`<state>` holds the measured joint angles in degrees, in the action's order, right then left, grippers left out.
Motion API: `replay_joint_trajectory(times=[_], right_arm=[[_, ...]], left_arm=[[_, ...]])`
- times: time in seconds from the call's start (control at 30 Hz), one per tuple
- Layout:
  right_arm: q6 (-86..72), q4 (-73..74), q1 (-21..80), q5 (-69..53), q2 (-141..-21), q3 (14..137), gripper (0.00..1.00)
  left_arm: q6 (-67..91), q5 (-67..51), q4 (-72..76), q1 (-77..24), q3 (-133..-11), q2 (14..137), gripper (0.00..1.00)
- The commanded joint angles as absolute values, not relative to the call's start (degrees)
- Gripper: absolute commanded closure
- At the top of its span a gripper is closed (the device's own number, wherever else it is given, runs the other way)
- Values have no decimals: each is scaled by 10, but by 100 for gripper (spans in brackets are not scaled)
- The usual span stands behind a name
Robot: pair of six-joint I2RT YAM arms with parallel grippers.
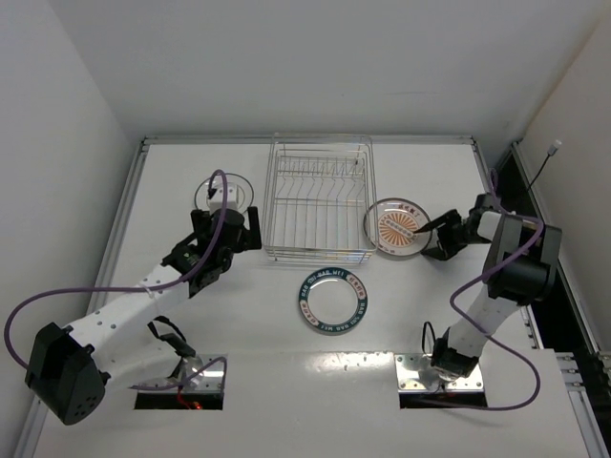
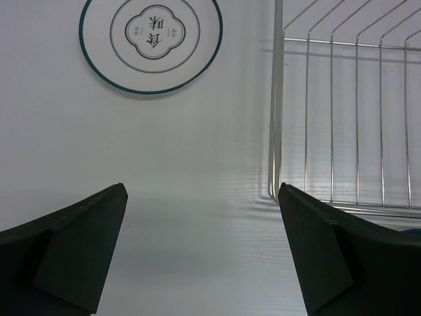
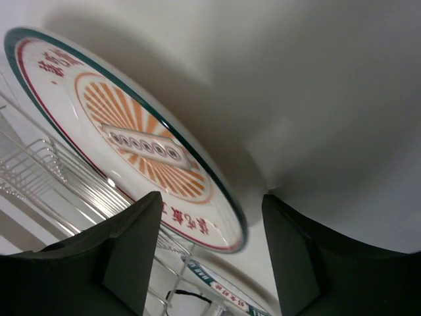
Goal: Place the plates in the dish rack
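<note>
step: grip sunburst plate | plate: on table, just right of rack | right end effector: apart, straddling plate rim | left end effector: wide apart | tip: seat rim deep before clamping, then tilt upright for prongs

A big white table is lying flat and filling most of the top view. A silver rail is running along its left edge. A second rail is running along the far edge. White walls are standing around it: a back wall, a left wall and a right wall. By the right wall, a thin black wire with a small white plug is sticking up over a dark gap beside the table.
</note>
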<state>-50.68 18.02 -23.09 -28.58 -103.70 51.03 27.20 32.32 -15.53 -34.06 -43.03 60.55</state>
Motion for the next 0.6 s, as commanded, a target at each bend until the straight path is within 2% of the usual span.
replay_joint_trajectory(times=[0.0, 0.07, 0.13, 0.17, 0.2, 0.23, 0.4, 0.5, 0.57], right_arm=[[-522, 173, -200, -260, -1077, 561, 42], [-522, 184, -192, -260, -1105, 588, 46], [-522, 184, -185, -271, -1128, 599, 60], [-527, 178, -178, -285, -1142, 605, 69], [-518, 171, -178, -303, -1163, 605, 92], [-518, 171, -178, -303, -1164, 605, 99], [-510, 198, -178, -230, -1072, 585, 100], [-475, 256, -185, -139, -963, 618, 100], [-456, 289, -173, -23, -902, 647, 100]], left_arm=[[266, 318, -148, -337, -454, 607, 0], [266, 318, -148, -337, -460, 621, 0], [266, 318, -148, -337, -465, 621, 0], [266, 318, -153, -337, -465, 621, 0], [266, 318, -153, -337, -465, 621, 0], [266, 318, -153, -337, -465, 621, 0], [266, 323, -153, -337, -465, 621, 0], [266, 323, -153, -337, -465, 621, 0], [266, 330, -153, -337, -465, 627, 0]])
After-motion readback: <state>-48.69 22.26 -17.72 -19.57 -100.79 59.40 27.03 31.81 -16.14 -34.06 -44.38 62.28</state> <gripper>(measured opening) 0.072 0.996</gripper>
